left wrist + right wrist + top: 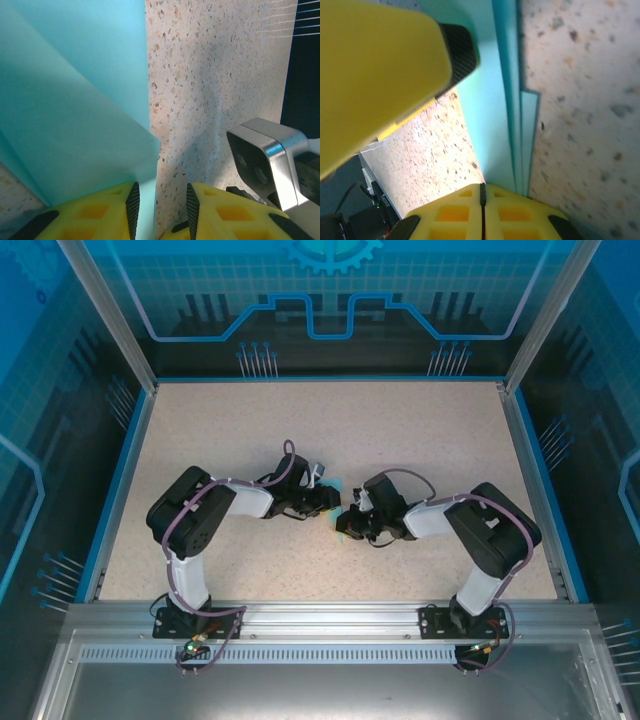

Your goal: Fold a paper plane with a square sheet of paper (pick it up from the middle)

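Risking a tear or skewed crease just over the table (220,430) middle: pinching the layered edge of the paper (492,120) in the right gripper (482,192), jaws together on it, while straddling a free corner with the left gripper (160,200), jaws apart and clamping nothing, so inviting slip under any pull. Looking thin, cyan, partly folded, seemingly tilting up off the table.
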`<state>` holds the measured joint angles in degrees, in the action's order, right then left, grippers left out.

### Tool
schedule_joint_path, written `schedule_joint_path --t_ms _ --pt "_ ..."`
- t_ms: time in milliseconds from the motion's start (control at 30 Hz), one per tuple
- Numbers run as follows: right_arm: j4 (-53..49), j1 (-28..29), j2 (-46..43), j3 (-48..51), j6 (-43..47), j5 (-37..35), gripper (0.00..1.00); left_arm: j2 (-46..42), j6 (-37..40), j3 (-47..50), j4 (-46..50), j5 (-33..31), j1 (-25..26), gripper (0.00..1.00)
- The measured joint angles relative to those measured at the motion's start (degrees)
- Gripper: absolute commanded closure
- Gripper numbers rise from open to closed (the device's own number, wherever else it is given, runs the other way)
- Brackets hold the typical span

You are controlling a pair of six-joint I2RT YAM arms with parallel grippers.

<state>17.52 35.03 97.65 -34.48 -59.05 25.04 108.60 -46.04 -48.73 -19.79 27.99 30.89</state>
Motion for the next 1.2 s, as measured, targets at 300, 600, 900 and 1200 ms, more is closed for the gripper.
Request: schedule_joint_path --t_ms 300,600,900,1200 --pt "-2.03 0.20 -1.42 0.81 1.31 0.35 0.92 0.00 0.00 0.00 0.00 0.00 0.00 0.66" --pt "-3.76 1.46 -2.40 1.07 3.67 -0.55 0.93 0.11 0.00 -0.13 0.07 0.07 0.02 0.66" --pt "-6.69 1.86 -5.66 3.65 5.16 0.46 0.92 0.17 0.00 -0.33 0.42 0.20 0.07 0.66" --pt "-13.73 2.03 -10.12 3.85 6.64 1.16 0.89 0.17 0.11 -0.33 0.44 0.22 0.07 0.66"
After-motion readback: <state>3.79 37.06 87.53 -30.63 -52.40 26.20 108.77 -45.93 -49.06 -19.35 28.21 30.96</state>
